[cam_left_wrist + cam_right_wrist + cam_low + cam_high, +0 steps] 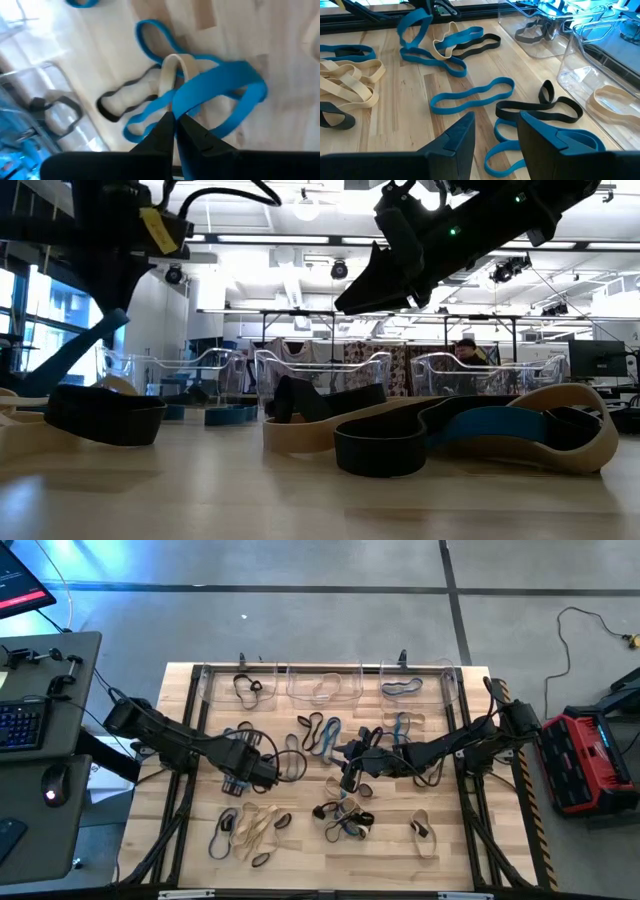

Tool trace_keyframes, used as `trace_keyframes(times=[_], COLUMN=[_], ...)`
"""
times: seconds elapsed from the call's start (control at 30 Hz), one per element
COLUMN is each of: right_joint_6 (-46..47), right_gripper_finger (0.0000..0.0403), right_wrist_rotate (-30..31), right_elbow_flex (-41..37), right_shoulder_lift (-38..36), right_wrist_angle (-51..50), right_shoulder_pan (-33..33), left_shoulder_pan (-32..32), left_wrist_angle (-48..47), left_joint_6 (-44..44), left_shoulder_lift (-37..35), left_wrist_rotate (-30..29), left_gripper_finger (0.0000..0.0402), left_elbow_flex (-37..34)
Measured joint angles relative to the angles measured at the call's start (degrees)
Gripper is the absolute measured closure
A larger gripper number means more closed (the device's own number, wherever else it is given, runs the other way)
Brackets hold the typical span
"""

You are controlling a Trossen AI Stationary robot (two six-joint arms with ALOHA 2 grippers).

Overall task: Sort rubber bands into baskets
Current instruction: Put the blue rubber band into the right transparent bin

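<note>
The left hand (174,120) is closed on a blue band (220,95), pinched just ahead of its fingertips; a tan band (172,70) lies on the worktop below, clear of that blue band, and a black band (112,102) lies just beyond, and the lift has not dragged the tan one along. The pinch is taken at the very tips, so the floppy loop may slip free on the way. The right hand (495,137) hangs open above the worktop (390,845) with a blue band (472,95) just ahead of it and a black band (540,107) beside; if it is lowered between them, both may be caught.

Three baskets are counted at the far edge, well beyond both hands: the left basket (205,692) with a black band, the middle basket (296,690) with a tan one, the right basket (448,688) with a blue one. Loose bands lie tangled in heaps on the worktop; no exact count can be given, roughly twenty or more, in black, tan and blue.
</note>
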Motion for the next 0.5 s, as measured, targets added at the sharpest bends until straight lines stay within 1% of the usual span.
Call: trace_keyframes(times=[0.1,0.27,0.5], right_joint_6=[0.0,0.0,0.2], right_gripper_finger=[0.0270,0.0270,0.0269], right_wrist_rotate=[-0.2,-2.1,-2.3], right_elbow_flex=[0.0,0.0,0.0], right_shoulder_lift=[0.0,0.0,0.0], right_wrist_angle=[0.0,0.0,0.3], right_shoulder_pan=[0.0,0.0,0.0], left_shoulder_pan=[0.6,2.1,5.5], left_wrist_angle=[2.0,10.9,26.2], left_joint_6=[-0.4,-1.8,-1.8], left_shoulder_lift=[-0.8,-3.6,-8.0], left_wrist_rotate=[-1.1,-1.1,-1.4], left_gripper_finger=[0.0398,0.0400,0.0401], left_elbow_flex=[0.0,0.0,0.0])
